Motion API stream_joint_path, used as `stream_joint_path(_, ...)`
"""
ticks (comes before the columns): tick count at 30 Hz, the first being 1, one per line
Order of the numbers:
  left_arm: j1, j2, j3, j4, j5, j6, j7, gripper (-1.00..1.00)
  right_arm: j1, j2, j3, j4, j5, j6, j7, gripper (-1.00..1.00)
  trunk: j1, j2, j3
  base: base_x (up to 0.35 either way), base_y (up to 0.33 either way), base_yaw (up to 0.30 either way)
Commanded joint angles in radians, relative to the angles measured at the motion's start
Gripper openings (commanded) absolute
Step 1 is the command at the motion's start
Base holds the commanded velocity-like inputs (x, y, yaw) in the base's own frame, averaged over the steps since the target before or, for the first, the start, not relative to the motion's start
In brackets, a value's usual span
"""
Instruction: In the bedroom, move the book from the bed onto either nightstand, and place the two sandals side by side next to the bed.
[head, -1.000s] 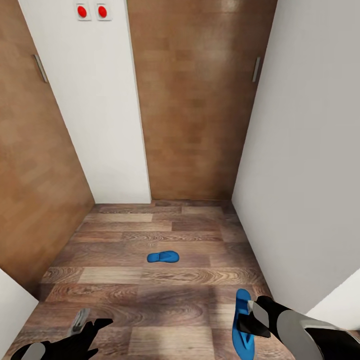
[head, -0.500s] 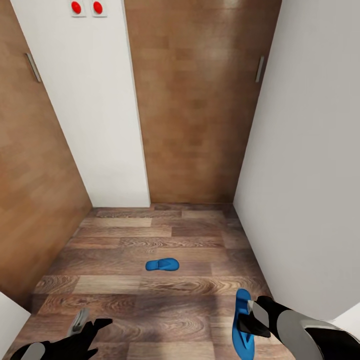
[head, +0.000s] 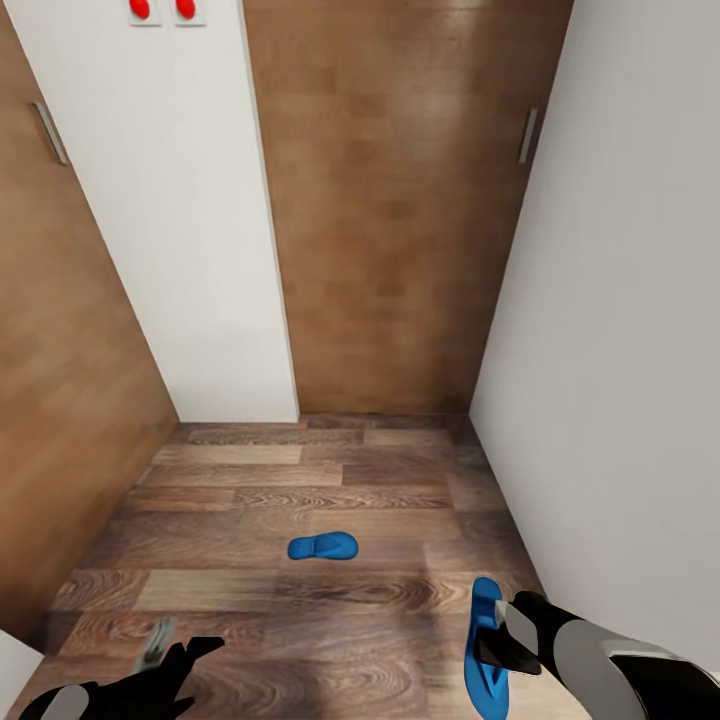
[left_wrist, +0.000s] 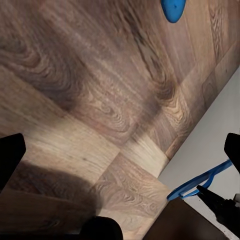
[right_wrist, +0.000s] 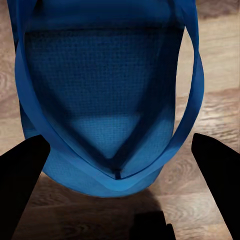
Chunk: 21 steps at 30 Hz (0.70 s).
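Blue sandal, held (head: 486, 650): gripped by its strap in the jaws of the right gripper (head: 497, 640), hung above the wood-plank floor (head: 300, 470).
Blue sandal, loose (head: 323, 547): laid flat on the floor, mid-corridor, well apart from the held one.
Left gripper (head: 175, 640): jaws parted, nothing held.
Surroundings: white wall (head: 190, 220), brown wooden door (head: 390, 220) ahead.

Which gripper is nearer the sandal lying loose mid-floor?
Left, by a little. The left gripper hangs toward the robot and to the left of the loose sandal. The right gripper is off to its right, jaws on the other sandal.
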Motion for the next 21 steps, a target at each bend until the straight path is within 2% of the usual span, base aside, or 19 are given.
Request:
stream_joint_path(1, -0.001, 0.001, 0.003, 0.0, -0.006, 0.005, -0.007, 1.0, -0.001, 0.0, -0.002, 0.002, -0.005, 0.001, 0.001, -1.0, 0.0, 0.0, -0.001, 0.165, 0.0, 0.0)
stream_joint_path(13, -0.001, 0.006, 0.004, 0.011, -0.006, 0.005, -0.007, 1.0, -0.001, 0.0, -0.002, 0.0, -0.005, 0.001, 0.001, -1.0, 0.0, 0.0, -0.001, 0.172, -0.002, 0.0)
stream_joint_path(21, -0.001, 0.008, 0.004, 0.014, -0.007, 0.005, -0.007, 1.0, -0.001, 0.0, -0.002, -0.001, -0.005, 0.0, 0.002, -1.0, 0.0, 0.0, -0.001, 0.169, -0.093, 0.0)
